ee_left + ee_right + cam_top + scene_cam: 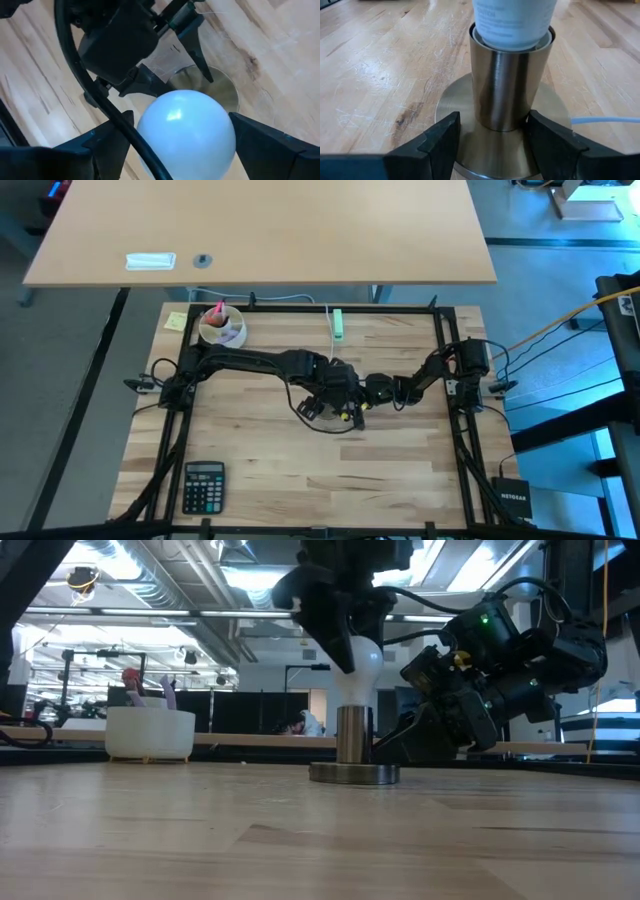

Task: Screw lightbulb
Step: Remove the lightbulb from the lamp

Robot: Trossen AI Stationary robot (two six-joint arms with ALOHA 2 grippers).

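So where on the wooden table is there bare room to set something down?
Bare wood lies between the black calculator and the right frame rail, and right of the white cup up to the green-white stick. The middle is crowded: both grippers around the white lightbulb in its metal socket.

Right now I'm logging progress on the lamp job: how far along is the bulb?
Done: the lightbulb stands upright with its base inside the metal socket.

In hand: the left gripper is over the bulb's head, its fingers against it on both sides; the right gripper brackets the socket low down.

Left: how deep it is threaded cannot be seen; more turns may be needed.
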